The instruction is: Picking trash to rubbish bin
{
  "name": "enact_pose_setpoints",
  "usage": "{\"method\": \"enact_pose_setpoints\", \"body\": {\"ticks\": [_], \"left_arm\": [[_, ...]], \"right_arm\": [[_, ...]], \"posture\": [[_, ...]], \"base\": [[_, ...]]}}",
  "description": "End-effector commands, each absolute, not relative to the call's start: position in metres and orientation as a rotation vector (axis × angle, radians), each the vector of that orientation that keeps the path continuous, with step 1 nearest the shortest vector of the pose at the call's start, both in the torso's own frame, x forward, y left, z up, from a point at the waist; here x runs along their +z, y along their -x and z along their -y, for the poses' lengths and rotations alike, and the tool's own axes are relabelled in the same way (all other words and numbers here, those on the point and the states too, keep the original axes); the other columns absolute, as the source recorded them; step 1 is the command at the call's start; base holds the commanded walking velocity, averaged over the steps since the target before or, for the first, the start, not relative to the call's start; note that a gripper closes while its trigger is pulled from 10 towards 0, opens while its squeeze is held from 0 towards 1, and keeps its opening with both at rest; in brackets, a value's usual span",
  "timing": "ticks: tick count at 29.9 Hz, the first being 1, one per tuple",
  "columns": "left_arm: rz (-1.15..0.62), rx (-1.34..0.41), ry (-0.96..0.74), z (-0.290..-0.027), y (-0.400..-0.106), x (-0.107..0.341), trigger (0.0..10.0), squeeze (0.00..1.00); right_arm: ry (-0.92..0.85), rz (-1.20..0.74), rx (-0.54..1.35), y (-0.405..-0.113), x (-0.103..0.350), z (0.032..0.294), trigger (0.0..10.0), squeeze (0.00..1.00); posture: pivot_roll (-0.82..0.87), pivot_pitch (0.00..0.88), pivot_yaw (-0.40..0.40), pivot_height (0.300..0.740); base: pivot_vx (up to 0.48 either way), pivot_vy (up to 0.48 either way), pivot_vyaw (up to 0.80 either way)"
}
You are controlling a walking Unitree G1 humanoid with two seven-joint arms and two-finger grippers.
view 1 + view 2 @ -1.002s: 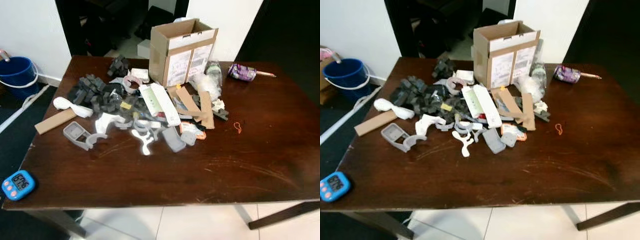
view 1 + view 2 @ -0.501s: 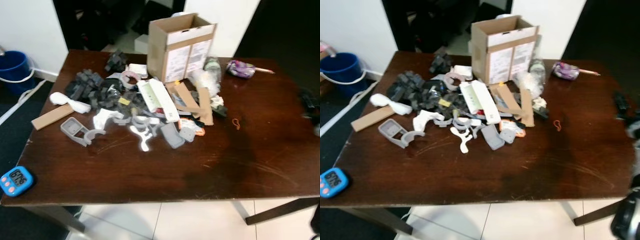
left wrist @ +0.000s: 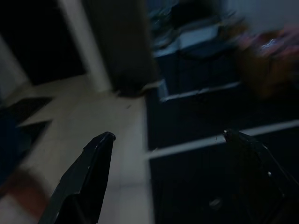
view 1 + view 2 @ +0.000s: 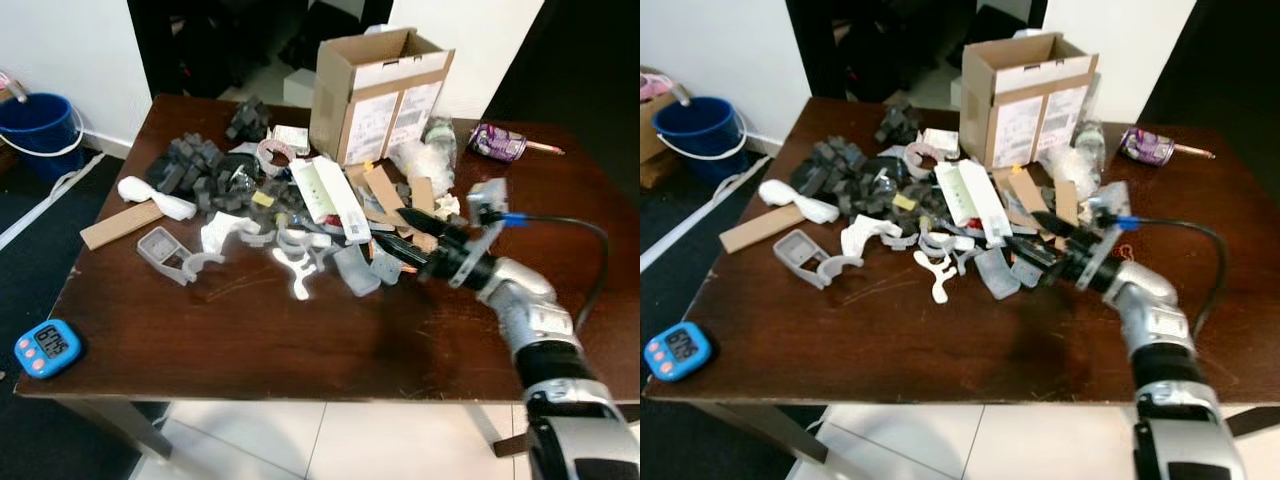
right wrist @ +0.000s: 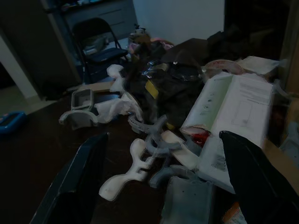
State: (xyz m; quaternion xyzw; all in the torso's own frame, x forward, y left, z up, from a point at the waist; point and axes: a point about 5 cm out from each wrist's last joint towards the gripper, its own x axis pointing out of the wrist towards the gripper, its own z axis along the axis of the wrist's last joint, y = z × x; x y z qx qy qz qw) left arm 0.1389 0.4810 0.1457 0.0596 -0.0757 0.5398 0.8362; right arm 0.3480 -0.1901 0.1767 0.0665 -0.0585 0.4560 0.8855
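A dark wooden table (image 4: 300, 340) carries a wide heap of trash (image 4: 290, 210) across its far half, well apart from the blue bucket (image 4: 42, 128) that stands on the floor beyond the table's left corner. At the back of the heap an open cardboard box (image 4: 378, 95) stands upright, and just in front of it lies a long white carton (image 4: 330, 190), flat among strips of brown card. Dark grey foam blocks (image 4: 195, 170) are piled to the left of the carton. The right arm reaches in over the table's right side, its right gripper (image 4: 408, 250) low at the right edge of the heap, its two black fingers (image 5: 79, 182) spread wide with nothing between them. A white forked plastic piece (image 5: 128, 170) lies on the bare wood just ahead of it. The left gripper (image 3: 168, 186) hangs over a dim, blurred floor, its fingers apparently spread and holding nothing. A small blue timer (image 4: 47, 347) sits at the table's near left corner.
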Motion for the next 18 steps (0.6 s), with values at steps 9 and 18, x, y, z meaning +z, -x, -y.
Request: {"method": "enact_pose_setpoints", "body": {"ticks": [9,18], "left_arm": [[0.507,0.548,-0.209,-0.44,-0.206,0.242,10.0,0.0],[0.509,0.027,-0.162,-0.379,-0.232,0.254,10.0,0.0]], "right_arm": [[-0.163,0.093,1.133,-0.34,0.165,0.104,10.0,1.0],[-0.001,-0.057,0.859,-0.35,0.135,0.065,10.0,0.0]], "posture": [[0.18,0.139,-0.08,0.74],[0.18,0.136,-0.085,0.74]], "base": [[0.0,0.0,0.0],[0.0,0.0,0.0]]}}
